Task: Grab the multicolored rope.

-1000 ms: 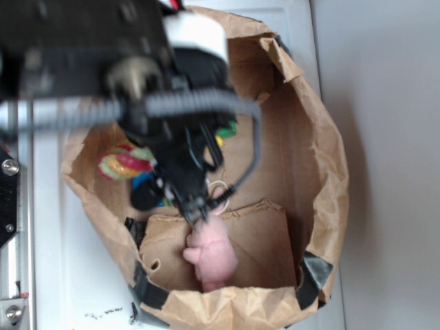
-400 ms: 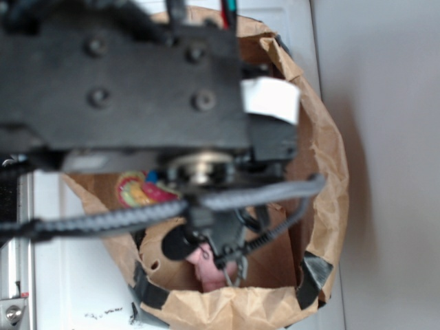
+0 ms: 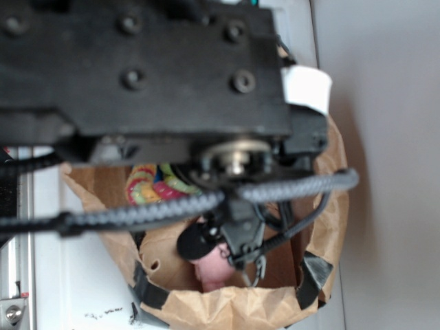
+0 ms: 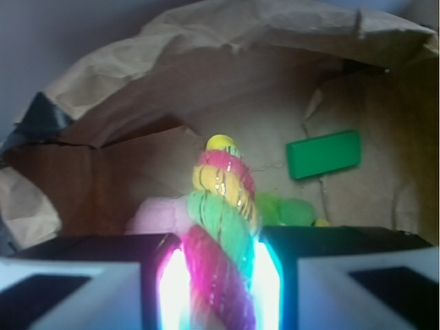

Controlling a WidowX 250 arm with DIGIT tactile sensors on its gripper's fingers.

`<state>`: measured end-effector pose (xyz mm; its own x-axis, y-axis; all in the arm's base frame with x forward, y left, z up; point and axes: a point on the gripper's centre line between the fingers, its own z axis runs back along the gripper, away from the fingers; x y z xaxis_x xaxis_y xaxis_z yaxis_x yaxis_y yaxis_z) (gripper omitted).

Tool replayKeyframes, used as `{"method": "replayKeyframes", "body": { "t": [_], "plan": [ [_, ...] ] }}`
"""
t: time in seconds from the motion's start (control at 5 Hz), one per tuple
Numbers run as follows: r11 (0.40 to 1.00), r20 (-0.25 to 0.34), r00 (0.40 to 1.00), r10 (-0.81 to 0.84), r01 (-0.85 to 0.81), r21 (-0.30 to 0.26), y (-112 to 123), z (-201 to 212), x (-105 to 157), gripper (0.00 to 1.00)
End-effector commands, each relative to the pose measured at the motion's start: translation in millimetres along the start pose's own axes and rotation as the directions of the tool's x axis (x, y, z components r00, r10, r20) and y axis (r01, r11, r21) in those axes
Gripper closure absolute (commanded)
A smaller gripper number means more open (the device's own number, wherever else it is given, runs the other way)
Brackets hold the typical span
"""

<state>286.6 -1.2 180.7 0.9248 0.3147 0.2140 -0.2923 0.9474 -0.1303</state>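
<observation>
rope lay between gripper fingers, long axis pointing away from wrist | gripper clamped on rope | inside paper bag | green block beyond, right

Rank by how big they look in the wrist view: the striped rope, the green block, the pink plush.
1. The multicolored rope, though it sits closest to the camera, between the hand's fingers.
2 and 3. The green block and pink plush: unsure, since the plush is partly hidden.
</observation>
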Motion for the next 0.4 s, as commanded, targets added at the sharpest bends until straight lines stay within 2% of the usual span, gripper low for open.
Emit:
{"method": "replayKeyframes", "body": {
  "t": [0.0,0.2],
  "plan": [
    [1.000,0.069,0.998,0.016,-0.015,-0.011,-3.8,14.1,8.8,1.00],
    [1.000,0.083,0.997,-0.003,0.003,-0.003,-5.2,13.6,7.5,1.00]
  ]
}}
